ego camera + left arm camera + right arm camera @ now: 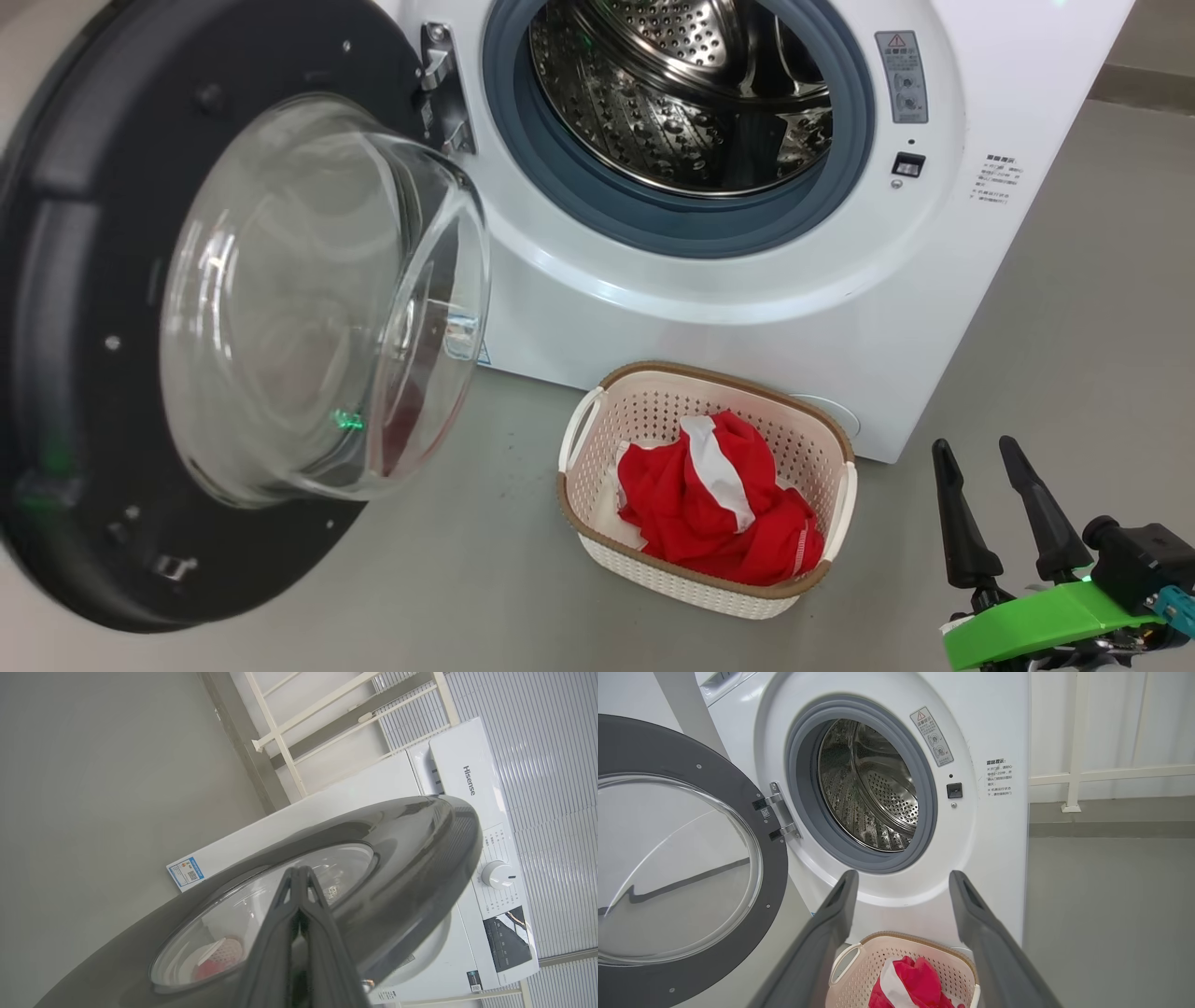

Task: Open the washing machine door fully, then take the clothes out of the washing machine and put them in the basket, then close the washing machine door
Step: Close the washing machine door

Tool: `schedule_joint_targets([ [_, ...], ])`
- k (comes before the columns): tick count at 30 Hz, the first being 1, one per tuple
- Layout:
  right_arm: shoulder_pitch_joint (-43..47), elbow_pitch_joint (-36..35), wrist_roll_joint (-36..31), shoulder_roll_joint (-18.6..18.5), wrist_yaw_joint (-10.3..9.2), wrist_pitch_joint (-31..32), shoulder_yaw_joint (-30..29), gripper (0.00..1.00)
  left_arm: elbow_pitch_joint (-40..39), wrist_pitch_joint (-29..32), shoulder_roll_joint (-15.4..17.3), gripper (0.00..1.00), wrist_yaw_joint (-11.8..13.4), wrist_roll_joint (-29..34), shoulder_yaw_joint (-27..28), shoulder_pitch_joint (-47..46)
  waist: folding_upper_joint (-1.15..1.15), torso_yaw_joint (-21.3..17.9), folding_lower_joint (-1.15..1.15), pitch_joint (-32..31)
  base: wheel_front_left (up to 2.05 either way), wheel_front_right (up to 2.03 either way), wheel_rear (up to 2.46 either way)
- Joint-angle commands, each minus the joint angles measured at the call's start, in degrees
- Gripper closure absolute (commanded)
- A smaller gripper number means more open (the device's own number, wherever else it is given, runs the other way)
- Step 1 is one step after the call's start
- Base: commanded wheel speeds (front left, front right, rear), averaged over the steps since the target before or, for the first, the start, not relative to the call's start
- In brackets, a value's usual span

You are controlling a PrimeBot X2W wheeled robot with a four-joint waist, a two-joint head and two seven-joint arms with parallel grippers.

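The washer (pixel 709 317) reads "Hisense" (pixel 469 780) along its top panel in my left wrist view, above a white dial (pixel 496 874). A blue label (pixel 186 871) sits at a lower corner of its side, its print too small for me to read. In the head view a grey sticker (pixel 901 77) with a red warning triangle sits upper right of the opening. Further right there is a block of small writing (pixel 999 180) that I cannot make out.

The door (pixel 84 280) stands swung wide at the left of the frame on its hinge (pixel 439 84). Its inner face is towards me and the glass bowl (pixel 317 299) bulges to the right. The drum (pixel 681 103) faces me at top centre inside the grey gasket (pixel 653 219).

The basket (pixel 709 373) sits on the floor just in front of the washer, lower centre. Its long axis runs left to right, dipping rightwards. The clothes (pixel 709 513) lie heaped in it, with a white stripe slanting down to the right.

My right gripper (pixel 976 445) is at the lower right, spread and empty, fingers pointing up the frame. My left gripper (pixel 299 870) is pressed together with nothing in it, in front of the door's outer face. I cannot tell whether it touches the door.
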Motion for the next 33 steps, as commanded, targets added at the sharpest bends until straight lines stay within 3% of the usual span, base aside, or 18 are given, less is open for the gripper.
schedule_joint_targets([
  [1, -0.89, -1.15, 0.10, -0.19, 0.28, -0.37, 1.17, 0.00, -3.39, 1.24, 0.85, 1.00, 0.29, -0.87, 0.08, 0.84, 0.00, 0.00, 0.00, 0.14, 0.00, 0.00, 0.00],
  [6, -0.86, -0.75, -0.45, -0.10, 0.28, -0.37, 1.50, 0.00, -13.34, 3.44, -4.66, 1.00, 2.70, -4.46, 0.76, 3.82, 0.00, -0.46, 0.00, 0.31, 0.00, 0.00, 0.00],
  [13, -1.18, -0.75, -1.14, -0.05, 0.28, -0.37, 1.45, 0.00, -23.39, 5.74, -8.44, 1.00, 5.22, -7.90, -0.06, 8.19, 0.00, -2.17, 0.00, 0.60, 0.00, 0.00, 0.00],
  [23, -1.22, -0.75, -1.56, -0.01, 0.28, -0.37, 1.53, 0.00, -31.25, 4.67, -9.76, 1.00, 8.12, -14.32, -4.07, 13.85, 0.00, -5.15, 0.00, 0.78, 0.00, 0.00, 0.00],
  [27, -1.22, -0.76, -1.54, 0.01, 0.28, -0.37, 1.77, 0.00, -32.94, 1.24, -9.79, 1.00, 9.93, -20.39, -7.14, 16.46, 0.00, -7.03, 0.00, 0.44, 0.00, 0.00, 0.00],
  [33, -1.05, -0.65, -1.33, 0.02, 0.28, -0.37, 1.84, 0.00, -36.45, -4.30, -9.80, 1.00, 10.66, -25.87, -11.62, 20.93, 0.00, -10.11, 0.00, -0.01, 0.00, 0.00, 0.00],
])
